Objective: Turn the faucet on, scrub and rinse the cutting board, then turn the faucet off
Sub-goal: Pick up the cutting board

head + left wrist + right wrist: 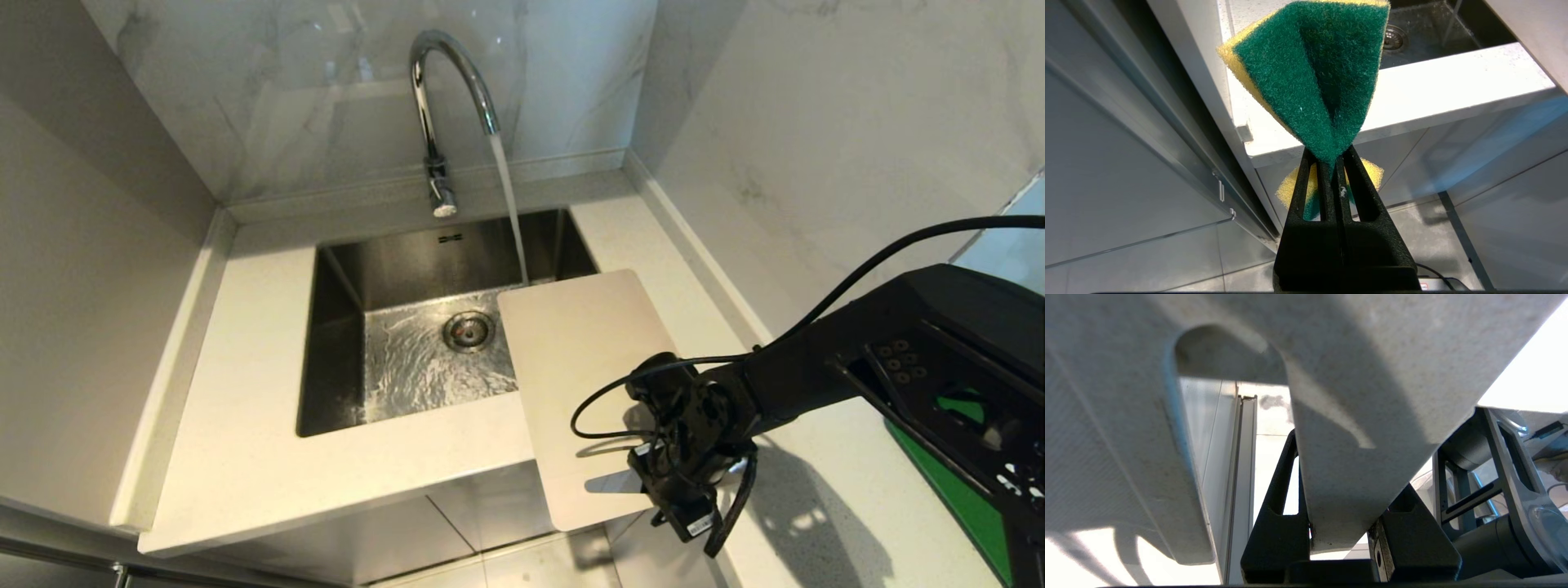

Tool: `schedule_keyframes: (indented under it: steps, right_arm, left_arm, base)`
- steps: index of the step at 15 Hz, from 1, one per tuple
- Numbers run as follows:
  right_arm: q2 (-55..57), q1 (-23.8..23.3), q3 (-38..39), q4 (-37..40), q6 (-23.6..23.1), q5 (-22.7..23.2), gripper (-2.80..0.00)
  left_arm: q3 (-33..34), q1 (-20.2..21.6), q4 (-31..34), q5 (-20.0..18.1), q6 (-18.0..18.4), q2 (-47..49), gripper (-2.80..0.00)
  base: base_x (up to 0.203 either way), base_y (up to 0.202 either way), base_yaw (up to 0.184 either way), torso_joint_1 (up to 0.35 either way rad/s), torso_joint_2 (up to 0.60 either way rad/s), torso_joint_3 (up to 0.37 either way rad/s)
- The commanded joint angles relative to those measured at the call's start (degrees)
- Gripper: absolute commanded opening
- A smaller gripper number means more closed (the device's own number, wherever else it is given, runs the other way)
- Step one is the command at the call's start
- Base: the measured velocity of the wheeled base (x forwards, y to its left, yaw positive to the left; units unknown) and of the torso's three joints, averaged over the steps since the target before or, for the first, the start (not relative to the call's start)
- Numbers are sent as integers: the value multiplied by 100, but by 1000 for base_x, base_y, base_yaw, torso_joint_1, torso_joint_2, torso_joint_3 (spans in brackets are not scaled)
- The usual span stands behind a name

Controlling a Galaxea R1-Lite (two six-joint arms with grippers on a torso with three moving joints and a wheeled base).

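Head view: cream cutting board (571, 359) w/ slot handle, pinched by right pincer (682, 490); faucet (441, 90) running.

cutting board (571, 359): near corner hidden | by: right claw (665, 490)

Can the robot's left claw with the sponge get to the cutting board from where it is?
Probably not yet. The left claw, shut on the sponge, hangs near the counter front, above the countertop edge. The cutting board lies up top by the sink, gripped by the right claw. It must move across first.
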Motion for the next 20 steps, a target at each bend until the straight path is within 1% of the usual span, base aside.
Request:
schedule_keyframes:
  steps: [1, 4, 6, 9, 13, 15, 18, 20]
  right_arm:
    - [-153, 2, 18, 34, 38, 1, -280]
    - [-534, 2, 50, 143, 17, -23, -280]
    - [-979, 2, 61, 379, -47, -36, -280]
    - [-1779, 0, 4, 1060, -170, -116, -280]
    - [-2620, 1, -4, 1955, -486, -299, -280]
    - [-3080, 2, -3, 2115, -728, -333, -280]
    - [-3592, 2, 83, 2151, -1312, -292, -280]
    - [-3837, 2, 98, 2146, -1601, -303, -280]
  left_arm:
    - [1, 0, -2, 0, -2, 8, -280]
    - [1, 0, -2, 0, -2, 8, -280]
    - [1, 0, -2, 0, -2, 8, -280]
    - [1, 0, -2, 0, -2, 8, -280]
    - [1, 0, -2, 0, -2, 8, -280]
    - [1, 0, -2, 0, -2, 8, -280]
    - [1, 0, -2, 0, -2, 8, -280]
    - [1, 0, -2, 0, -2, 8, -280]
  base:
    - [0, 0, 0, 0, 0, 0]
    - [0, 0, 0, 0, 0, 0]
    - [0, 0, 0, 0, 0, 0]
    - [0, 0, 0, 0, 0, 0]
    - [0, 0, 0, 0, 0, 0]
    - [0, 0, 0, 0, 0, 0]
    - [0, 0, 0, 0, 0, 0]
    - [0, 0, 0, 0, 0, 0]
